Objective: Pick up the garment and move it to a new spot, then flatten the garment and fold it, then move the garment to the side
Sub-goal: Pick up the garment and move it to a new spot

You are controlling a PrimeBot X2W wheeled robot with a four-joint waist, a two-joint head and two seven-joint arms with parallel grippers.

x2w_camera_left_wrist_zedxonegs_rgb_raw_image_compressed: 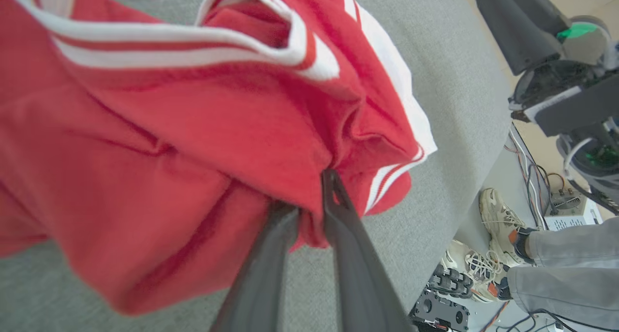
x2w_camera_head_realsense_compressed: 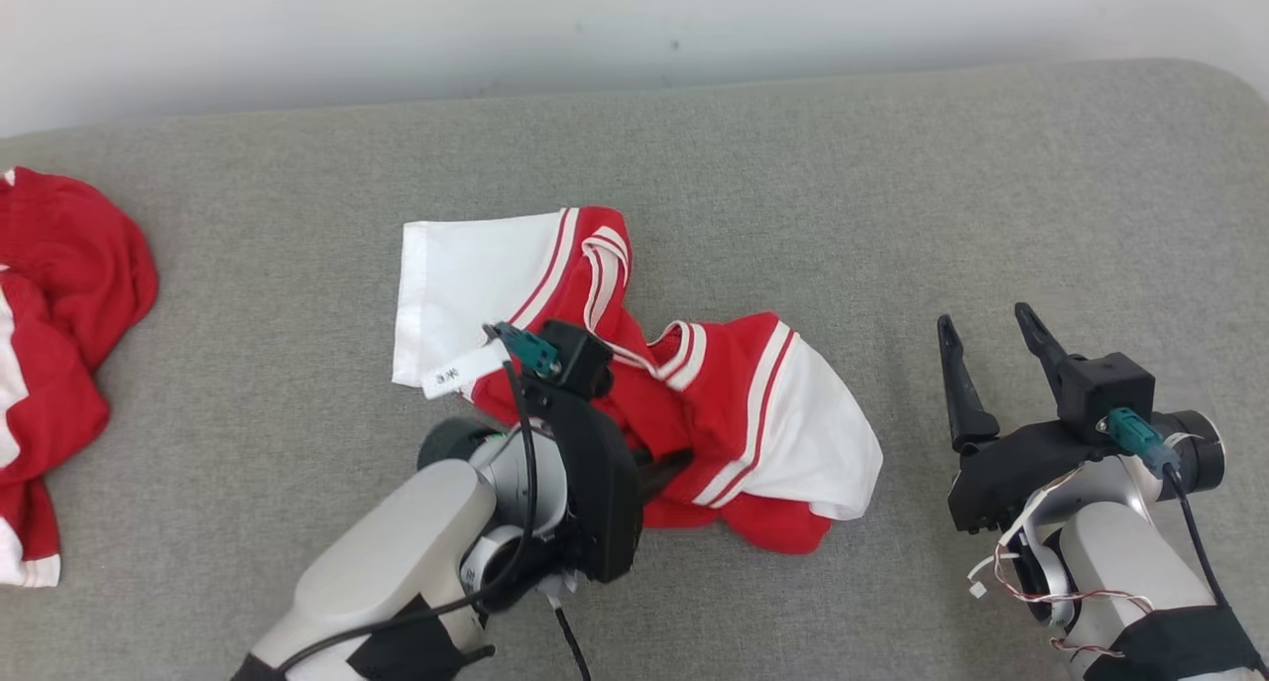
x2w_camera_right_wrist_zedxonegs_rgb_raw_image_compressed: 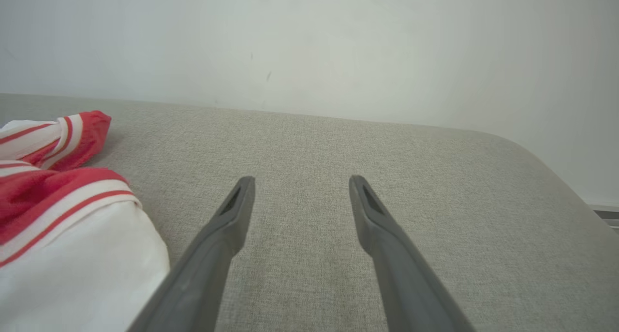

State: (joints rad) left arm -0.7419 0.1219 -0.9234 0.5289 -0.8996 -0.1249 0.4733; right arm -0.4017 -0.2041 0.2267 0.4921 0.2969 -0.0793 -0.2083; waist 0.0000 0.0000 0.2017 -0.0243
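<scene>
The garment [x2w_camera_head_realsense_compressed: 724,403], red with white panels and red-and-white striped trim, lies crumpled near the middle of the grey fabric-covered surface [x2w_camera_head_realsense_compressed: 892,185]. One white panel spreads flat towards the far left of the heap, with a white label [x2w_camera_head_realsense_compressed: 461,372] on the left arm showing over its near edge. Another white panel hangs over the heap's right side.

The left tool [x2w_camera_left_wrist_zedxonegs_rgb_raw_image_compressed: 308,192] reaches into the near side of the heap from the lower left. In the left wrist view its two dark fingers [x2w_camera_left_wrist_zedxonegs_rgb_raw_image_compressed: 348,235] stand close together, only a narrow gap between them, and a fold of red cloth fills that gap. The cloth bunches and creases where the tips meet it, so the tool has a pinch of the garment's red body. The rest of the garment rests on the surface around it.

The right tool [x2w_camera_head_realsense_compressed: 986,316] sits well to the right of the garment, apart from it. Its fingers are spread wide with nothing between them, pointing towards the pale wall [x2w_camera_head_realsense_compressed: 595,17] over bare grey fabric. In the right wrist view the garment's white panel lies just beside the left finger, and I cannot tell whether the two touch.

A second red cloth [x2w_camera_head_realsense_compressed: 59,294] lies bunched at the far left edge of the surface. In the left wrist view a person's pale shoes [x2w_camera_left_wrist_zedxonegs_rgb_raw_image_compressed: 498,221] and grey trouser legs [x2w_camera_left_wrist_zedxonegs_rgb_raw_image_compressed: 566,259] show on the floor beyond the surface's edge.
</scene>
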